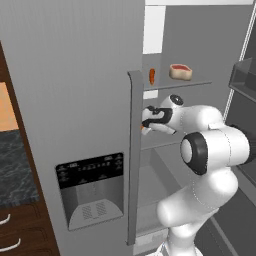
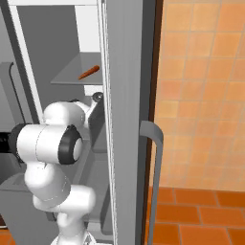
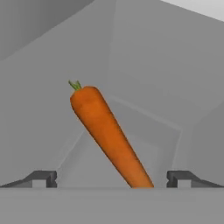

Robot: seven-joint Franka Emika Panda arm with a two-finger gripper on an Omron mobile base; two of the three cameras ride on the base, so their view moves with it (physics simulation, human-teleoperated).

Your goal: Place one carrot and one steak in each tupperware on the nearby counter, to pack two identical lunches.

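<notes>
My gripper is inside the open fridge, open, with its fingertips wide apart. Between them a carrot lies on a grey shelf, its green top pointing away, and neither fingertip touches it. In the left base view the hand is at the middle shelf, where a bit of orange shows beside it. A second carrot and a steak rest on the upper shelf. The right base view shows that upper carrot too. Black marbled counter shows at the left. The tupperware is out of view.
The closed left fridge door, with its dispenser panel and tall handle, stands close to the left of the arm. The open right door edges the arm's other side. Door bins hang at the right, and brown drawers sit under the counter.
</notes>
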